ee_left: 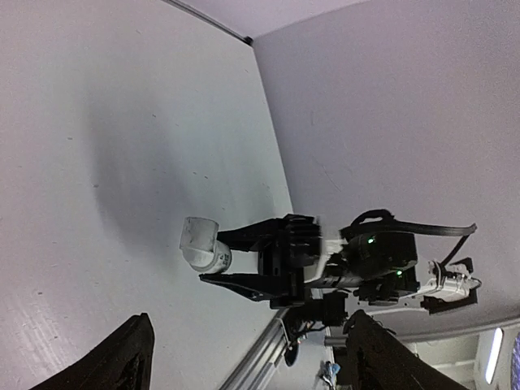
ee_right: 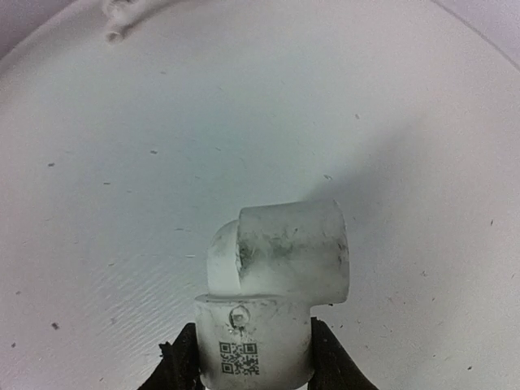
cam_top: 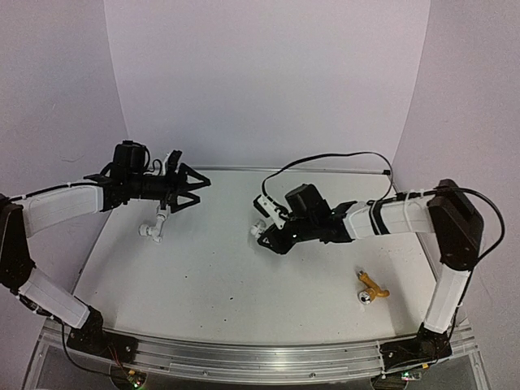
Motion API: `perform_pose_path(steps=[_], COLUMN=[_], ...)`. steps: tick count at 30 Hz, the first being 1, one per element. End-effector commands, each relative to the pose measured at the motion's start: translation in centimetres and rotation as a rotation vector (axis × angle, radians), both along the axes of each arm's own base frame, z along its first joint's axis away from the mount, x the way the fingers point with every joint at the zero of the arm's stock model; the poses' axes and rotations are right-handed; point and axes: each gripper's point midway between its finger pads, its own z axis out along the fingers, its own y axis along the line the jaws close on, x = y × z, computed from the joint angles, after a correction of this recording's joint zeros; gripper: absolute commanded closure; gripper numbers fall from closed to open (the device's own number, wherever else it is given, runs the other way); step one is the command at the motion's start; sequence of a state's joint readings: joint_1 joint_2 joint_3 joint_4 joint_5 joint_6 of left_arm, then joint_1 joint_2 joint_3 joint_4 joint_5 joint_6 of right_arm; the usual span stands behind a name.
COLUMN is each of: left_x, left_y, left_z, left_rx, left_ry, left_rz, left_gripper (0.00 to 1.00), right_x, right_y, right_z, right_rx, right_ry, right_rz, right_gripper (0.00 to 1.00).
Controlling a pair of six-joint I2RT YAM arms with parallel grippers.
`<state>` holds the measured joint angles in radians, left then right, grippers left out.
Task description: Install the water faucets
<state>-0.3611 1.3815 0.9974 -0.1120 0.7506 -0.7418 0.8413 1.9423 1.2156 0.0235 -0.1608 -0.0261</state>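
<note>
Shows, at left, the left gripper (cam_top: 195, 188) over the rear left of the table (cam_top: 211, 301), fingers spread wide. Finds the white faucet (cam_top: 154, 223) lying on the surface just beside it. Catches, at centre, the right gripper (cam_top: 266, 236) pinching a stubby white elbow fitting (ee_right: 280, 264) by its QR-labelled end. Spots the yellow-gold faucet (cam_top: 372, 289) lying at right front, well apart.

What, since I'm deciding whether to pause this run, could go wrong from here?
The right gripper's fingers pinch only the labelled end of the white elbow fitting; it may twist or slip.
The yellow-gold faucet lies loose near the right arm; a low sweep could knock it.
The white faucet lies close to the open left gripper, which could nudge it.
</note>
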Motion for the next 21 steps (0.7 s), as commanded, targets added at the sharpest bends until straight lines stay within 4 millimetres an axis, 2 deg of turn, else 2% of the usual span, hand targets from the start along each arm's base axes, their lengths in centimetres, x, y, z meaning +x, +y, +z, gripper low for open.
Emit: perform_pose_path(steps=[1, 3, 7, 11, 16, 21], left_x=[-2.6, -3.9, -5.0, -5.4, -5.6, -6.8], left_y=[-6.2, -8.7, -11.5, -12.4, -13.5, -15.0], left_z=[4.0, 3.9, 3.0, 2.3, 1.6, 1.1], left_rx=[-0.206, -0.212, -0.213, -0.208, -0.207, -0.208], left_ry=[-0.043, -0.039, 0.0, 0.025, 0.058, 0.083], left_rz=[-0.242, -0.314, -0.387, -0.401, -0.422, -0.483], left_gripper=[0.17, 0.18, 0.19, 0.24, 0.36, 0.35], right_x=[-3.6, -4.6, -5.2, -6.1, -6.4, -6.4], right_y=[2.7, 2.6, 2.1, 2.1, 2.0, 1.7], right_z=[11.6, 13.3, 15.2, 16.3, 15.9, 16.2], right_rx=[0.228, 0.255, 0.281, 0.297, 0.245, 0.228], right_ry=[-0.253, -0.251, -0.278, -0.287, -0.286, -0.309], right_rz=[0.335, 0.372, 0.379, 0.42, 0.458, 0.466], right_gripper=[1.0, 1.0, 1.0, 1.0, 1.0, 1.0])
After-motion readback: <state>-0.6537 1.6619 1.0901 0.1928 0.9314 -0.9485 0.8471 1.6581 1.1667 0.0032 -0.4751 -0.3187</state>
